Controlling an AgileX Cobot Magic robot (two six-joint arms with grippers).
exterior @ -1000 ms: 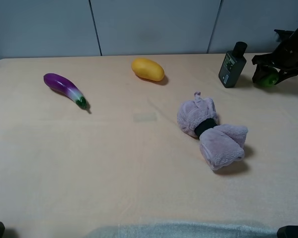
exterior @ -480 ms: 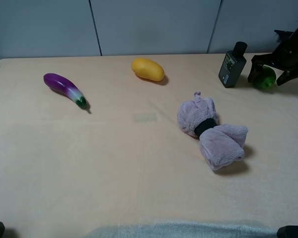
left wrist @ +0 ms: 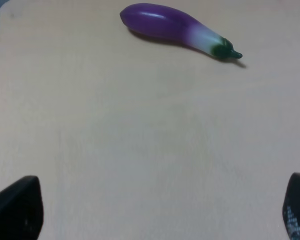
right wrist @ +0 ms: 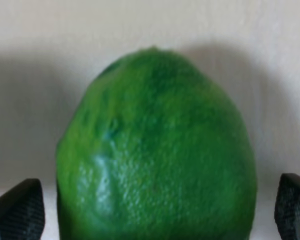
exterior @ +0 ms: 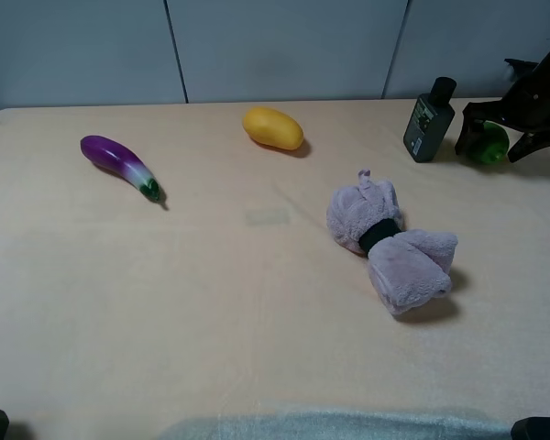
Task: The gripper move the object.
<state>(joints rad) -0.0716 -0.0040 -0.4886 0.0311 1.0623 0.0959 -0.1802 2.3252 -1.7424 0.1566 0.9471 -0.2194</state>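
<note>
The left gripper [left wrist: 160,212] is spread wide over bare tabletop [left wrist: 140,140] and holds nothing; the eggplant [left wrist: 177,27] lies beyond it. Farther back, at the tabletop's 2 o'clock, the lime [exterior: 489,147] has a dark bottle [exterior: 428,119] at its 9 o'clock. The right gripper [right wrist: 155,209] straddles it, fingers apart, not touching.

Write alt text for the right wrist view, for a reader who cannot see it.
A dimpled green lime fills most of the frame, close up and slightly soft in focus. It sits between the two black fingertips of the open right pincer, which peek in at two corners of the frame, each with a narrow gap to the fruit.
</note>
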